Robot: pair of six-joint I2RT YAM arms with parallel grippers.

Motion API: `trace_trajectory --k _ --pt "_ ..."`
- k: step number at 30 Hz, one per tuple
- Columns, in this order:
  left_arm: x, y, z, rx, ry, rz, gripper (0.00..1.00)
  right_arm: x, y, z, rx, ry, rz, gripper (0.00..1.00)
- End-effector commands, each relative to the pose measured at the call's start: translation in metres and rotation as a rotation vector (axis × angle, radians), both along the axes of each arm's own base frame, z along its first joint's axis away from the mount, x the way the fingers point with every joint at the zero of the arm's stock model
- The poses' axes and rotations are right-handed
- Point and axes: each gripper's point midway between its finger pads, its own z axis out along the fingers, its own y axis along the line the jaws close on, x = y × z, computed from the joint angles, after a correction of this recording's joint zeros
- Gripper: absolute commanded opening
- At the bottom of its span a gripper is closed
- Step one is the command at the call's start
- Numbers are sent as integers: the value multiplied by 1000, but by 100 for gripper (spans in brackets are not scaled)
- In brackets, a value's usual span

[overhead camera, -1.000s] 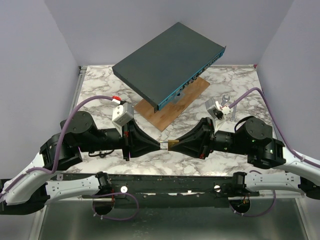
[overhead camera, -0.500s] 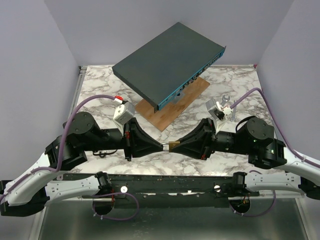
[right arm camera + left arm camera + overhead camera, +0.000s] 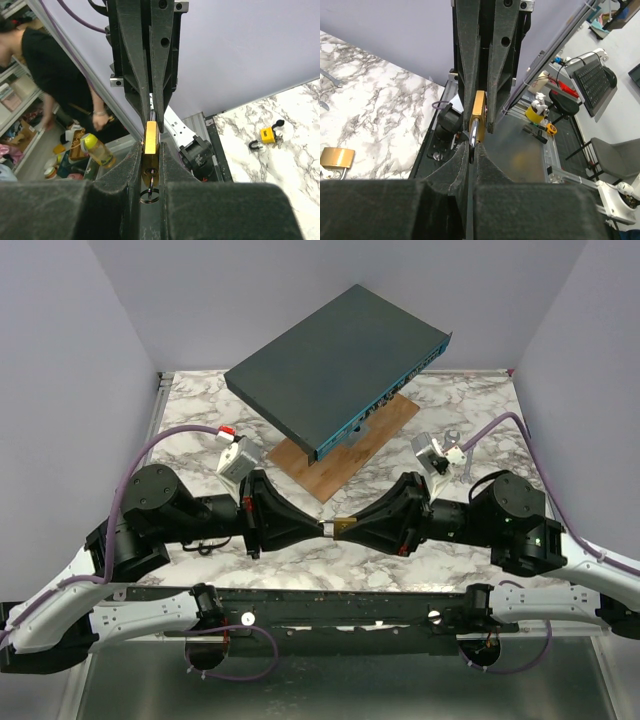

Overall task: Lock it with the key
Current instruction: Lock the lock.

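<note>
Two arms met tip to tip over the near part of the marble table [image 3: 200, 420], with one brass padlock [image 3: 338, 529] held up off the surface between them. To the left of that padlock, the left gripper [image 3: 322, 530] was clamped onto its steel shackle [image 3: 474, 136], fingers pressed together with no gap showing. The padlock's body sat edge-on in both wrist views, so whether the shackle was pushed fully home could not be told. To the right of the padlock, the right gripper [image 3: 345, 529] was closed tight on the brass body. A small key ring [image 3: 148, 194] hung at the padlock's bottom end, deep between those fingers. The key itself was hidden, so it was probably seated in the keyhole, though that is a guess. Beyond the padlock, a dark flat box [image 3: 335, 370] rested tilted on a wooden board [image 3: 385, 425]. Well apart from the padlock, two spare locks lay on the table: a second brass lock [image 3: 337, 157] and a yellow lock [image 3: 267, 134]. As a judgement, the pick-up and two-handed hold looked done. What seemed left was pressing the shackle in if it was open, turning the key, and setting the padlock down. Nothing confirmed that the key had been turned.
</note>
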Motion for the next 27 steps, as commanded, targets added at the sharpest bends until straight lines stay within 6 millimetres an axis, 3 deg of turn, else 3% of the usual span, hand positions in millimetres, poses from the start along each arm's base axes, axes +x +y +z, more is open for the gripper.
trace_trajectory --k 1,10,18,27 --pt "27 -29 -22 63 49 83 0 -2 36 -29 -57 41 53 1" --pt "20 -39 -35 117 49 57 0 5 35 -30 -65 34 11 1" --pt "3 -31 -59 158 72 22 0 21 15 -7 1 20 -105 1" --pt "-8 -41 -60 142 72 -2 0 21 24 -1 4 18 -93 1"
